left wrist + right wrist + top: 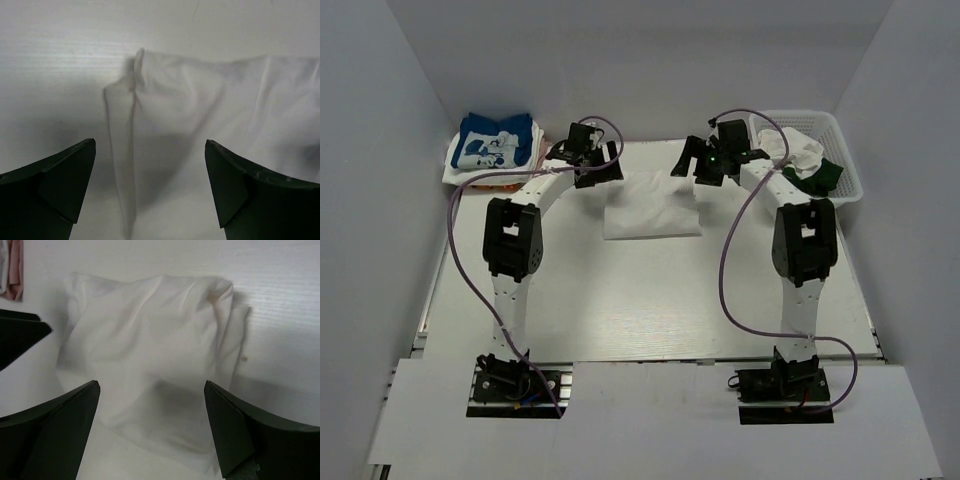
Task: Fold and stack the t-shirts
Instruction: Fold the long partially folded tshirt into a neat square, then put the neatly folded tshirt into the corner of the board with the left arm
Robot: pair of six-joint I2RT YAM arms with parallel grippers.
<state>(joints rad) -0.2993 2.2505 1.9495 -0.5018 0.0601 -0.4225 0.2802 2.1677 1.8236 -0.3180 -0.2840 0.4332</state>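
A folded white t-shirt [652, 208] lies on the table at the back middle; it also shows in the left wrist view [210, 115] and the right wrist view [150, 355]. My left gripper [597, 165] hovers open above its back left corner, empty. My right gripper [708, 162] hovers open above its back right corner, empty. A blue t-shirt with white cartoon print [495, 140] tops a folded stack at the back left, with white and orange-pink shirts [500, 177] under it.
A white plastic basket [840, 150] at the back right holds a crumpled white cloth [798, 152] and a dark green one [820, 175]. White walls close the table on three sides. An orange-pink edge [15, 270] shows in the right wrist view.
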